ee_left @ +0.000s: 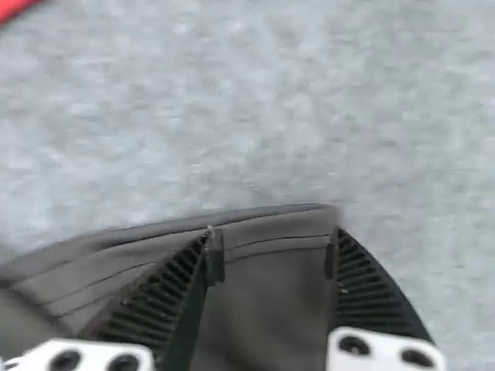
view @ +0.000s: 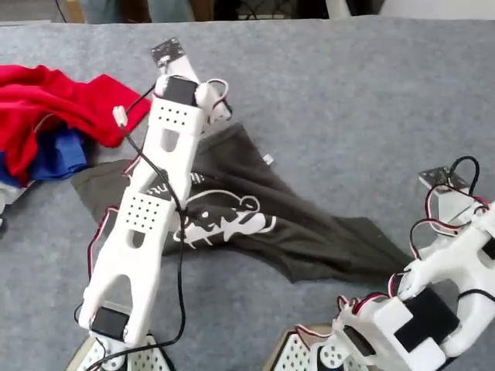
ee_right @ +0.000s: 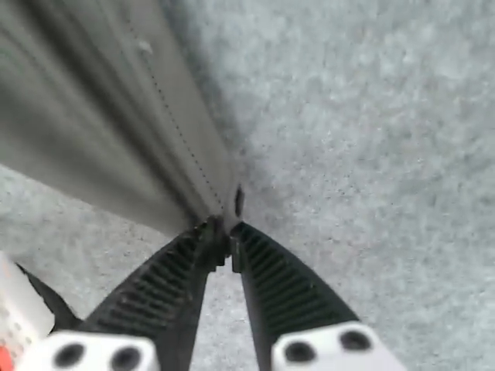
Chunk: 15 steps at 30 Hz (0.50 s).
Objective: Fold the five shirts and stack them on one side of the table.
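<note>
A red shirt point(view: 46, 97) and a blue shirt point(view: 58, 154) are lying bunched at the table's point(view: 371, 100) left edge. The dark shirt point(view: 309, 232) is lying at centre, its long axis running far-left to near-right. The left jaws are standing open astride its far hem; the right jaws are pinching its near-right corner.

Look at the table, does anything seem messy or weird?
Yes. The dark grey T-shirt with white print lies twisted and wrinkled across the middle of the grey table, not flat. On the table's left side, a red shirt and a blue shirt sit in a crumpled heap.
</note>
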Each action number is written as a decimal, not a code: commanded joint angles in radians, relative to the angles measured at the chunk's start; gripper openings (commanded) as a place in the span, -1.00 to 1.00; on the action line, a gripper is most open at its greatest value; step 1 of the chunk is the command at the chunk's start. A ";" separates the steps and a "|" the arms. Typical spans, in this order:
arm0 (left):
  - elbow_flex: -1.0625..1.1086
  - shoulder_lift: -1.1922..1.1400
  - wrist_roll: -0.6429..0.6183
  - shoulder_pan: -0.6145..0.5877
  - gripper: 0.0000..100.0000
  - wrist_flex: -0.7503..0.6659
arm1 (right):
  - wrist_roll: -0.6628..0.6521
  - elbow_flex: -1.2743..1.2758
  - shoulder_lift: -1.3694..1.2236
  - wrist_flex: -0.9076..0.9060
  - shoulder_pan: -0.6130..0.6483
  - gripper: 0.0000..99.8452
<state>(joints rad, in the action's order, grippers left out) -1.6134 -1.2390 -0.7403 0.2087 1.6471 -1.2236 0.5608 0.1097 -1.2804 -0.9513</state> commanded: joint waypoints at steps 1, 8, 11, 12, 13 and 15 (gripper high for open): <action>-0.016 0.063 -0.015 0.056 -0.54 -0.075 | -0.011 -0.077 0.042 -0.005 -0.015 -0.97; 0.170 0.071 -0.032 0.113 -0.54 -0.212 | -0.009 -0.051 0.042 -0.005 -0.015 -0.97; 0.214 0.071 -0.043 0.110 -0.56 -0.241 | -0.009 -0.048 0.042 -0.003 -0.015 -0.97; 0.220 0.064 -0.041 0.105 -0.58 -0.252 | -0.009 -0.047 0.042 0.000 -0.014 -0.97; 0.229 0.063 -0.040 0.099 -0.60 -0.264 | -0.009 -0.047 0.042 0.002 -0.012 -0.97; 0.257 0.061 -0.040 0.085 -0.62 -0.292 | -0.009 -0.047 0.042 0.003 -0.011 -0.97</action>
<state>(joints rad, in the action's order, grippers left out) -1.3725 -1.2390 -0.7725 0.3115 1.3955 -1.2236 0.5608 0.1097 -1.2804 -0.9513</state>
